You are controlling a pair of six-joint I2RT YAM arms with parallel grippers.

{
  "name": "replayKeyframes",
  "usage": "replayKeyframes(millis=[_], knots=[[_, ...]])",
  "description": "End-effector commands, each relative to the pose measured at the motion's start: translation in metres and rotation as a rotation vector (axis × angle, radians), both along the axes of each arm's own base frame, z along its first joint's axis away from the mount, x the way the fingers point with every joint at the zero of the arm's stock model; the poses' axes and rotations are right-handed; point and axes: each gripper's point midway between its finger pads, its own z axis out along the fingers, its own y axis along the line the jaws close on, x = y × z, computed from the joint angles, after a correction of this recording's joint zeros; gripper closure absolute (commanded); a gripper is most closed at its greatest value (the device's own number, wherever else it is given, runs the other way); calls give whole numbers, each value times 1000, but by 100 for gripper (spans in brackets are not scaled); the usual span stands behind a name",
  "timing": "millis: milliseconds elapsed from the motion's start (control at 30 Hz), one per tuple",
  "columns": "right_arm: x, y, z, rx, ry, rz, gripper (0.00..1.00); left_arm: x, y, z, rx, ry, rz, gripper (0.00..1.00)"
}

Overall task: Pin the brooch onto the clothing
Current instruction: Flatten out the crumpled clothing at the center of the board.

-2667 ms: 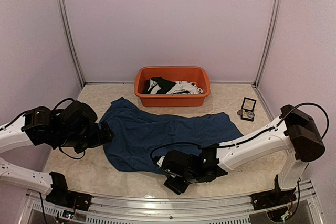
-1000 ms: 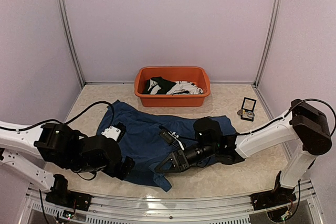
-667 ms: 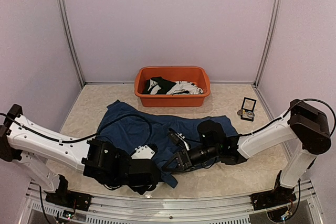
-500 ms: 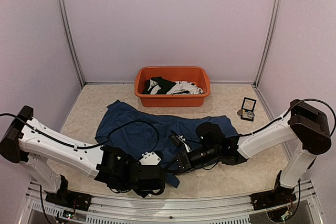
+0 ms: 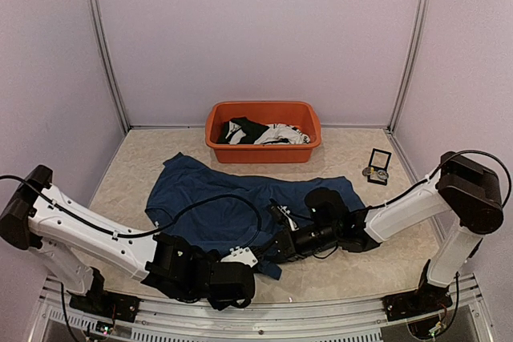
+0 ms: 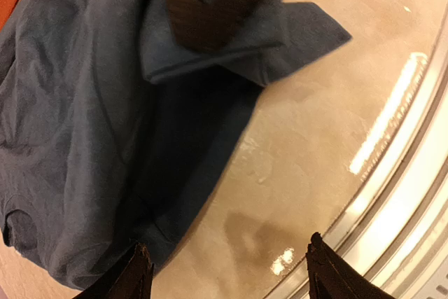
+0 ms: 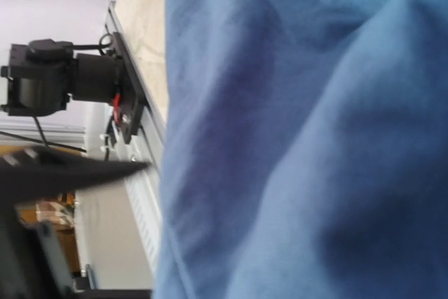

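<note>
Navy cotton first: the T-shirt lies rumpled on the table between the arms, in front of the orange tub. We reckon we're on the laying-out step, no pinning yet. The right gripper looks pinched on a fold at the near hem, lifting a flap. The left gripper hovers just beside it, fingers spread, nothing in them. What we take for the brooch sits well apart by the little black box. Next, probably: left grabs the hem and both pull it flat.
</note>
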Motion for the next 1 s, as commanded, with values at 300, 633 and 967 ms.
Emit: replayKeyframes(millis=[300,633,967], knots=[[4,1,2,67,53,-8,87,-1,2,-12,60,71,-210,43],[5,3,8,77,46,-5,87,18,9,-27,38,164,-185,43],[5,4,10,84,47,0,87,26,6,-46,81,233,-163,49]])
